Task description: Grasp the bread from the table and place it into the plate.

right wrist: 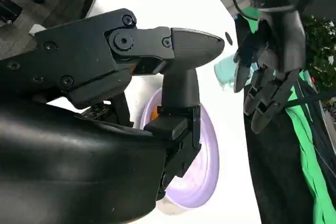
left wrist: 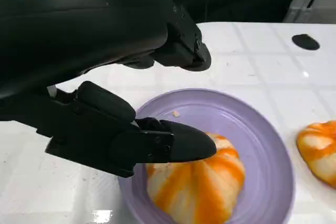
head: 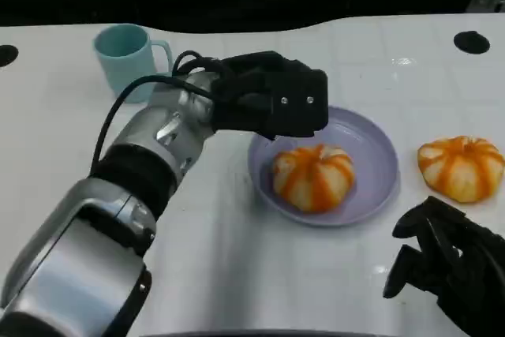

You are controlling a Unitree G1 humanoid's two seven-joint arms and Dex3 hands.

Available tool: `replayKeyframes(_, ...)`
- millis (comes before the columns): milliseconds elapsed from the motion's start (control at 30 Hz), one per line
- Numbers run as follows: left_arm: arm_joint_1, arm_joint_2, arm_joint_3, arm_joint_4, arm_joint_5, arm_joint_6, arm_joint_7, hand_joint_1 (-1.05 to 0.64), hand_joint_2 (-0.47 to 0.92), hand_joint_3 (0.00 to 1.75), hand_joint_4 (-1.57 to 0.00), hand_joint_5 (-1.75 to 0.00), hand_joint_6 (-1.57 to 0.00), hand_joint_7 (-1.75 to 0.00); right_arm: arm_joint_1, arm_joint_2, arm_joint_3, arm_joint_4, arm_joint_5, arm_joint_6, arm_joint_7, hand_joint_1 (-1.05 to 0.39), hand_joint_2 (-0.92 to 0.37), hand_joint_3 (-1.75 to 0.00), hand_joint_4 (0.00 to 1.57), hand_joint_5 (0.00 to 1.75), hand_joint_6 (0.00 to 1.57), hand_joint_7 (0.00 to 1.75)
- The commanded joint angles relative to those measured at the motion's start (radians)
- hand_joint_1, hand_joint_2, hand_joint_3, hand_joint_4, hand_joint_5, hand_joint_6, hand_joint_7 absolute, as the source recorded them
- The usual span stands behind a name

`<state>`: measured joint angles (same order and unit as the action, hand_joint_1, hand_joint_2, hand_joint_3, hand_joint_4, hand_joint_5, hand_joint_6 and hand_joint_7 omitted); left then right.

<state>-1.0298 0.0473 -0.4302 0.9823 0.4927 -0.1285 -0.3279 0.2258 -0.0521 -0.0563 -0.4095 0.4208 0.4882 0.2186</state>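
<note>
Bread [head: 313,177], an orange-and-white striped bun, lies in the plate [head: 377,147], toward its near left side; the plate is lilac, shallow, and stands on the white table [head: 237,250]; a small crumb [left wrist: 176,113] lies on the plate's floor beside the bun in the left wrist view. The left hand [head: 272,104] hangs over the plate's far left rim, just above and behind the bread; its fingers are apart and hold nothing; in the left wrist view one lower finger [left wrist: 173,145] reaches across in front of the bun's top, and whether it touches the bun cannot be told; the upper fingers arch clear above the plate. A second bun [head: 461,166] of the same colouring lies on the table to the right of the plate, apart from it. The right hand [head: 446,262] is raised above the table at the near right, in front of the second bun, fingers loosely curled and apart, holding nothing. A pale teal mug [head: 126,57] stands at the far left, behind the left forearm.
</note>
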Motion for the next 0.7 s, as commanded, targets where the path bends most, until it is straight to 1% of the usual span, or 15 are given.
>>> replayKeyframes(33,0.07,0.031,0.072,-0.089,-0.084,0.031,-0.025,-0.76,0.92,0.45,-0.14,-0.3,-0.39,-0.02,0.0,-0.007,0.0,-0.013,0.004,0.006,-0.009,-0.44,-0.92,-0.4,0.64,1.75,0.49,1.62)
replayKeyframes(67,0.094,0.03,0.108,-0.107,-0.13,0.019,-0.031,-0.73,0.92,0.43,-0.16,-0.31,-0.39,-0.02,0.001,-0.008,0.001,-0.013,0.003,0.005,-0.009,-0.44,-0.92,-0.4,0.64,1.75,0.49,1.62)
replayKeyframes(133,0.14,0.029,0.171,-0.142,-0.214,-0.002,-0.047,-0.68,0.92,0.37,-0.16,-0.54,-0.43,-0.03,0.0,-0.007,0.001,-0.011,0.004,0.004,-0.008,-0.44,-0.92,-0.4,0.64,1.75,0.49,1.62)
replayKeyframes(167,0.173,0.032,0.202,-0.173,-0.258,-0.014,-0.059,-0.68,0.92,0.36,-0.19,-0.64,-0.46,-0.04,0.0,-0.006,0.001,-0.01,0.008,0.002,-0.005,-0.43,-0.92,-0.41,0.64,1.75,0.49,1.62)
replayKeyframes(200,0.203,0.035,0.224,-0.204,-0.291,-0.02,-0.069,-0.68,0.92,0.36,-0.23,-0.69,-0.48,-0.05,0.0,-0.005,0.001,-0.008,0.008,-0.002,-0.003,-0.43,-0.92,-0.42,0.64,1.75,0.49,1.62)
replayKeyframes(267,0.257,0.038,0.259,-0.268,-0.346,-0.011,-0.084,-0.67,0.92,0.37,-0.26,-0.74,-0.5,-0.06,0.0,-0.004,0.003,-0.008,0.005,-0.003,-0.005,-0.43,-0.92,-0.42,0.64,1.75,0.49,1.62)
replayKeyframes(367,0.362,0.019,0.33,-0.404,-0.455,0.059,-0.087,-0.61,0.92,0.34,-0.36,-0.83,-0.63,-0.12,0.001,-0.004,0.006,-0.016,0.0,0.005,-0.016,-0.44,-0.92,-0.41,0.64,1.75,0.5,1.61)
replayKeyframes(433,0.388,0.017,0.338,-0.451,-0.479,0.091,-0.087,-0.6,0.92,0.33,-0.39,-0.85,-0.66,-0.13,0.001,-0.005,0.007,-0.018,0.001,0.006,-0.017,-0.44,-0.92,-0.41,0.64,1.75,0.5,1.61)
replayKeyframes(467,0.435,-0.003,0.373,-0.51,-0.548,0.125,-0.093,-0.6,0.92,0.33,-0.39,-0.85,-0.66,-0.13,0.003,-0.003,0.007,-0.014,0.004,-0.001,-0.014,-0.44,-0.92,-0.41,0.64,1.75,0.5,1.61)
replayKeyframes(500,0.487,-0.023,0.407,-0.575,-0.617,0.16,-0.096,-0.57,0.92,0.35,-0.48,-1.1,-0.71,-0.29,0.004,-0.001,0.008,-0.013,0.004,-0.005,-0.013,-0.44,-0.92,-0.41,0.64,1.75,0.5,1.61)
replayKeyframes(567,0.571,-0.049,0.451,-0.696,-0.721,0.24,-0.092,-0.57,0.92,0.36,-0.54,-1.34,-0.58,-0.81,0.006,-0.001,0.009,-0.012,0.005,-0.01,-0.01,-0.44,-0.92,-0.41,0.64,1.75,0.5,1.6)
replayKeyframes(600,0.588,-0.05,0.454,-0.728,-0.738,0.266,-0.087,-0.57,0.92,0.36,-0.54,-1.41,-0.54,-0.98,0.006,-0.002,0.01,-0.013,0.004,-0.01,-0.01,-0.44,-0.92,-0.41,0.64,1.75,0.5,1.6)
replayKeyframes(633,0.597,-0.049,0.454,-0.75,-0.748,0.285,-0.083,-0.57,0.92,0.36,-0.55,-1.44,-0.52,-1.04,0.006,-0.002,0.01,-0.013,0.004,-0.01,-0.01,-0.44,-0.92,-0.42,0.64,1.75,0.5,1.6)
replayKeyframes(667,0.624,-0.053,0.478,-0.809,-0.806,0.36,-0.072,-0.57,0.92,0.36,-0.55,-1.45,-0.51,-1.07,0.007,-0.002,0.01,-0.012,0.005,-0.013,-0.009,-0.44,-0.92,-0.42,0.64,1.75,0.5,1.6)
replayKeyframes(700,0.649,-0.057,0.503,-0.861,-0.861,0.425,-0.064,-0.57,0.92,0.42,-0.53,-1.62,-0.49,-1.26,0.008,0.0,0.01,-0.012,0.006,-0.014,-0.008,-0.44,-0.92,-0.42,0.64,1.75,0.5,1.6)
